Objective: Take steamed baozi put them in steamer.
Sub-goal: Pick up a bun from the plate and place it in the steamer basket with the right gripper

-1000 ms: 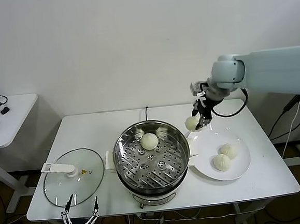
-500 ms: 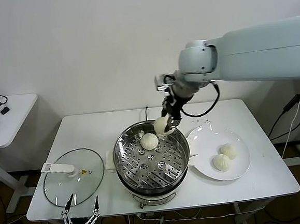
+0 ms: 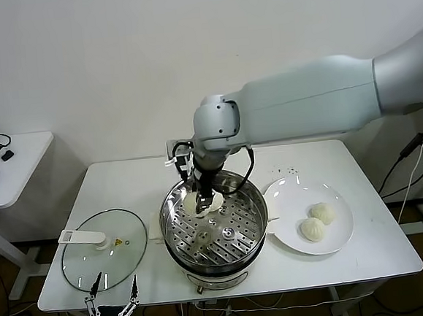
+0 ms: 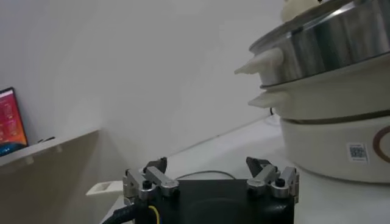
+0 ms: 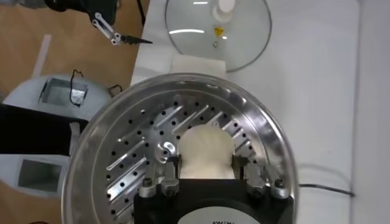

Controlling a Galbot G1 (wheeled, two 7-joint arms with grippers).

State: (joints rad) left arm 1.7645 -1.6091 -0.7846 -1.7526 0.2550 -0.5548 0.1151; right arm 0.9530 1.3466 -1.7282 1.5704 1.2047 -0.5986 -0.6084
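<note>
From the head view, we judge the step in hand to be placing a baozi: our right gripper (image 3: 202,200) hangs low over the steamer (image 3: 215,220), at about 10 o'clock on its perforated tray, with its fingers closed around a steamed baozi (image 3: 194,204). A second pale bun shows just beside the fingers on the tray, partly hidden by them, so we cannot separate the two cleanly. Two more baozi (image 3: 317,221) lie at 4 o'clock on the white plate (image 3: 291,194), which sits at 3 o'clock from the steamer. The next move, as we read it, calls for spreading the fingers so the bun settles on the tray, then lifting clear without dragging it. The glass lid (image 3: 104,248) lies at 9 o'clock on the white bench (image 3: 125,181). A white wall stands behind, with a side table (image 3: 14,165) near it.

From the left wrist view, our left gripper (image 4: 211,180) waits low beside the bench, fingers spread wide and holding nothing, the steamer's steel wall and white handle above it.

From the right wrist view, the baozi sits squarely between our right fingers (image 5: 169,171), directly above the perforated tray.
</note>
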